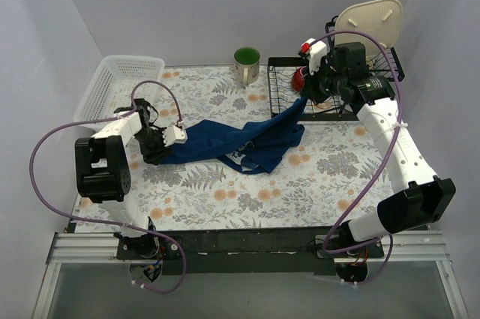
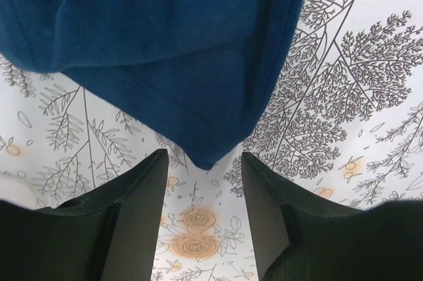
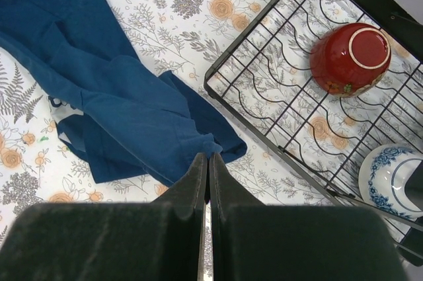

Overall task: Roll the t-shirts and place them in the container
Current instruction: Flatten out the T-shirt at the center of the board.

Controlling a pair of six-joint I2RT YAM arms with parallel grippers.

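Flowery table | t-shirt sleeves lost in folds | dark blue, crumpled, pulled long | left tool open at hem corner | right tool closed, pinching t-shirt

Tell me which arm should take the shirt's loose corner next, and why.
Left. The left gripper stands open with a corner of the t-shirt between its fingertips; the right gripper is shut on the opposite end, so it is occupied.
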